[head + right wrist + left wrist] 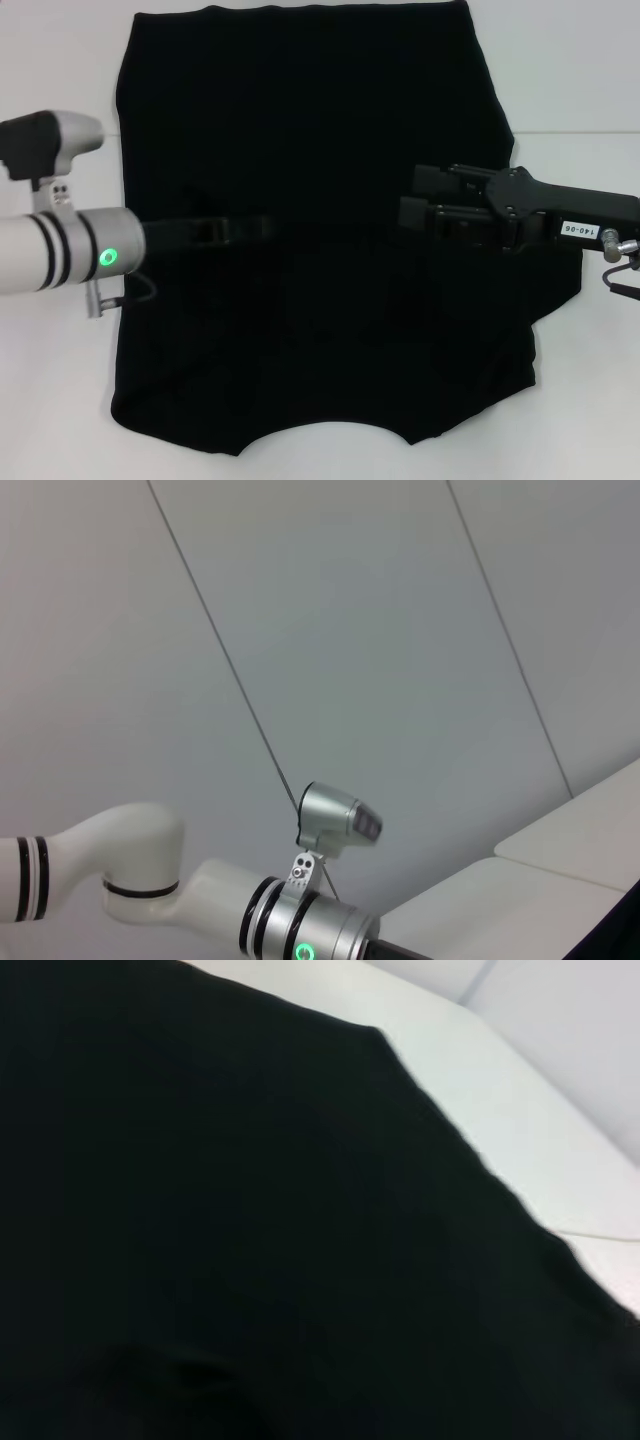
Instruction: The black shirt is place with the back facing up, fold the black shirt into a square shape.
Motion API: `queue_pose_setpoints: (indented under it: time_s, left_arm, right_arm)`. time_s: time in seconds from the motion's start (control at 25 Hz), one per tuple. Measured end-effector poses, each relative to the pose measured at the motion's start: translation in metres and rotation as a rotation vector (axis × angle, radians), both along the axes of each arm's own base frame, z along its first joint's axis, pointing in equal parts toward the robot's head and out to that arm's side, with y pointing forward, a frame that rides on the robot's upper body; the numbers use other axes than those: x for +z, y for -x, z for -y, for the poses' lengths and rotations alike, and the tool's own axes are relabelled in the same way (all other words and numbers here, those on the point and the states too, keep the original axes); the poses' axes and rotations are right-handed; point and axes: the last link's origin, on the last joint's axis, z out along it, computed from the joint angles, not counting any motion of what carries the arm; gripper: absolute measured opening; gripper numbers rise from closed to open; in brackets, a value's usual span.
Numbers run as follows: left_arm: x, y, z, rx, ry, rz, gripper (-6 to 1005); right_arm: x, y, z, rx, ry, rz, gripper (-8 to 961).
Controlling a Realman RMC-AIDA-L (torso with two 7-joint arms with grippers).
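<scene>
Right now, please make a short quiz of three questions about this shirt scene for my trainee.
1. True or false: the black shirt is already folded into a small square.
2. Which tool comes in from the robot's right side over the shirt: (a) the left tool, (b) the right tool, (c) neither?
3. Fill the gap: the shirt lies on a ____ table.

Key
1. False: it lies mostly spread out, with the curved neckline at the near edge.
2. b; the left tool reaches in from the opposite side.
3. white
</scene>
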Motion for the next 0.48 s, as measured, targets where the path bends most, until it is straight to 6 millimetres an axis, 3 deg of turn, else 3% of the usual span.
queue_pose_setpoints:
  time_s: [0.28, 0.48]
  left_arm:
    - [-0.012, -0.032, -0.009, -0.045, 0.038, 0.042, 883]
    - [-0.013, -0.035, -0.01, -0.044, 0.03, 0.058, 882]
  right_arm:
    - [0.0, -0.001, 0.001, -0.002, -0.002, -0.003, 824]
    - [0.001, -0.002, 0.001, -0.005, -0.004, -0.002, 824]
